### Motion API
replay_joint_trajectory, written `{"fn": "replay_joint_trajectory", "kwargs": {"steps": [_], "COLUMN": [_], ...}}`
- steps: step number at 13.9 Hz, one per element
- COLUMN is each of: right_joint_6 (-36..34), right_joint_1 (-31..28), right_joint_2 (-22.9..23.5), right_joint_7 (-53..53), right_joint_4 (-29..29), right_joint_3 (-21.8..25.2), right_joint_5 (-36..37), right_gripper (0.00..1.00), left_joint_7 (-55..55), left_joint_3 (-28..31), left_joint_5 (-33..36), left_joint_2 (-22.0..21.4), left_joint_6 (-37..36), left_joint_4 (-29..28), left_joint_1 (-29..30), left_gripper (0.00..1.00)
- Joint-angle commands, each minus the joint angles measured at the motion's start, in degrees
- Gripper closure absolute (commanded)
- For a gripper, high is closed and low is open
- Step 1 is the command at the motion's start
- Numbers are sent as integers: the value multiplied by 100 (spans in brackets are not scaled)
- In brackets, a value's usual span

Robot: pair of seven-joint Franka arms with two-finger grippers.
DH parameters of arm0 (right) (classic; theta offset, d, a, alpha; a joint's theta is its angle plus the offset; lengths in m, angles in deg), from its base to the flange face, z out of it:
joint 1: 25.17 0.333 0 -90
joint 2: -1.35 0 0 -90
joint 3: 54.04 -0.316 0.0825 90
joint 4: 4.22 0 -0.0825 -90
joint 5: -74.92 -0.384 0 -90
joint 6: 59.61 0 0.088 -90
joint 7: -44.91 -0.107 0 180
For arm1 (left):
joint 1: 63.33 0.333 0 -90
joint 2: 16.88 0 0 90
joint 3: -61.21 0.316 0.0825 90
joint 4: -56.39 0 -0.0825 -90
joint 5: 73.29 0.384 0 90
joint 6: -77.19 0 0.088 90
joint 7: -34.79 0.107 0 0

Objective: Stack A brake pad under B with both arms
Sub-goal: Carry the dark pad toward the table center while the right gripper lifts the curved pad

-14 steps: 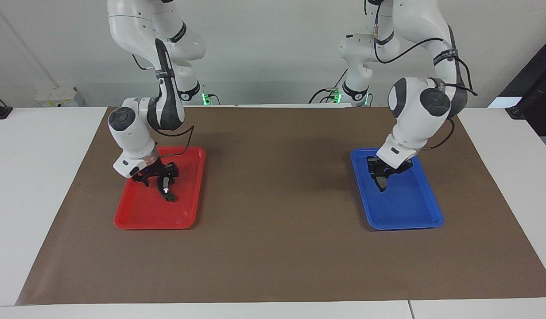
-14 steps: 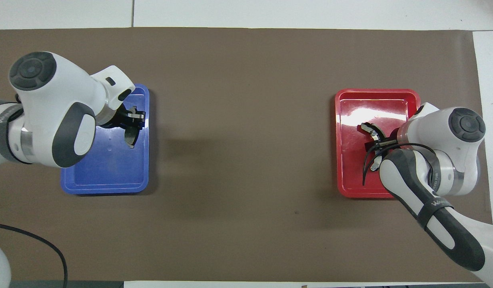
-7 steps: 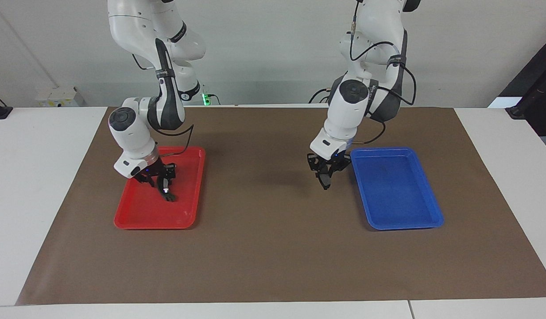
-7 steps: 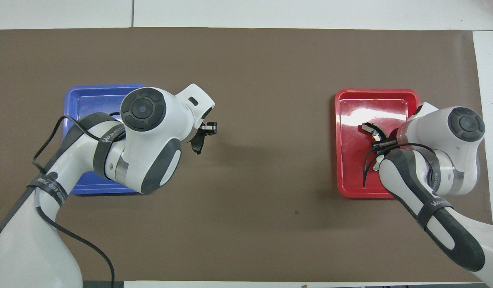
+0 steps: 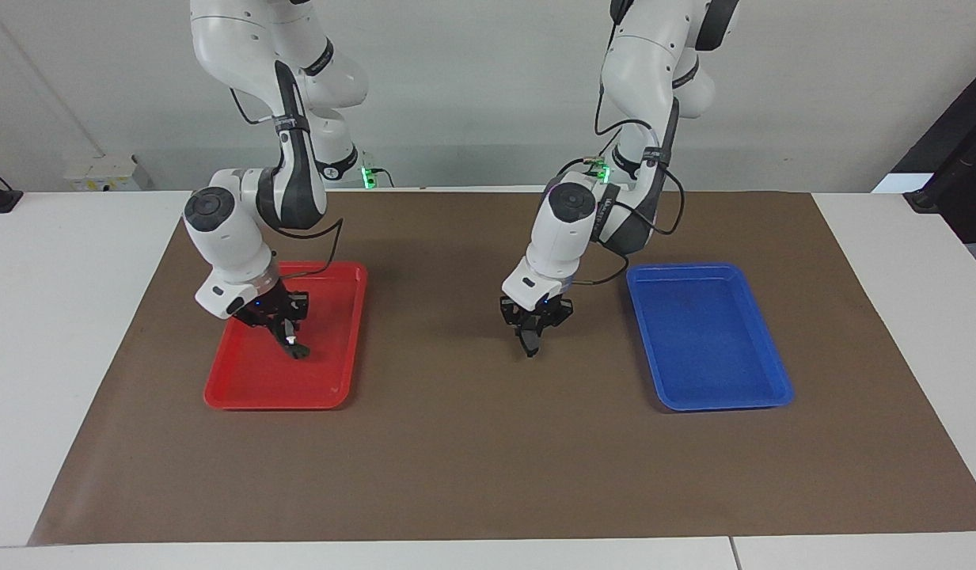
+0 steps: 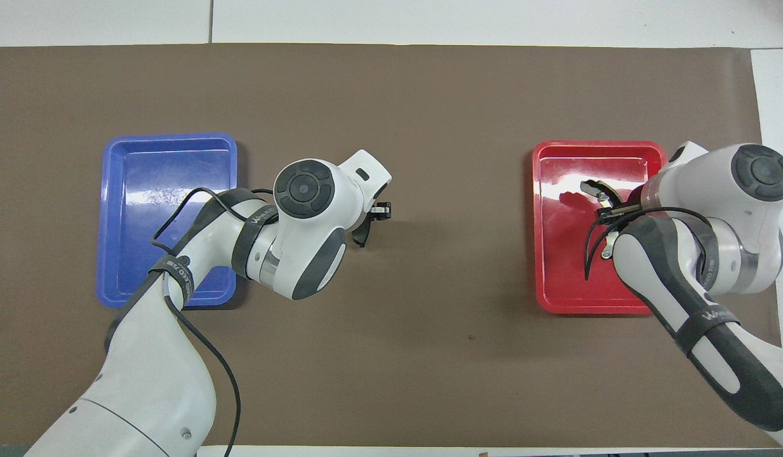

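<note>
Facing view showed the left gripper [image 5: 530, 343] clenched on the A brake pad [image 5: 529, 345] over bare mat, B [image 5: 295, 347] gripped in the right gripper [image 5: 286, 336] above the red tray [image 5: 341, 388].

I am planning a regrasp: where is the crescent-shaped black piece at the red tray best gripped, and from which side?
Grip B at the middle of its arc, across the narrow width, from above: the curved ends balance. The right pincer holds it so, over the red tray.
</note>
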State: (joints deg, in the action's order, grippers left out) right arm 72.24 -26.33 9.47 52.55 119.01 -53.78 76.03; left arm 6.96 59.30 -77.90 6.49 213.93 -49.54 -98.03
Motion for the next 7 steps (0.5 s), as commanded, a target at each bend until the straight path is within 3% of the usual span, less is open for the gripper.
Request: {"fn": "replay_joint_trajectory", "kwargs": {"steps": [1, 2, 3, 7], "right_joint_6": [-413, -658, -852, -1065], "right_joint_1": [-86, -69, -60, -43], "right_joint_2": [-188, -214, -258, -302], "right_joint_7": [-245, -254, -315, -324], "right_joint_4": [-237, -351, -448, -519], "right_joint_3": [-52, -52, -52, -60], "right_joint_5": [-76, -76, -76, -76], "right_gripper": [100, 100, 100, 100], "left_joint_7": [-47, -47, 40, 41], "left_joint_3": [85, 85, 85, 112], "left_joint_5": [-84, -84, -75, -75], "left_joint_2": [72, 72, 81, -41], "left_joint_6": [82, 56, 108, -110], "left_joint_4": [125, 108, 38, 55], "left_joint_1": [-187, -187, -204, -223], "left_gripper": [94, 58, 1, 1]}}
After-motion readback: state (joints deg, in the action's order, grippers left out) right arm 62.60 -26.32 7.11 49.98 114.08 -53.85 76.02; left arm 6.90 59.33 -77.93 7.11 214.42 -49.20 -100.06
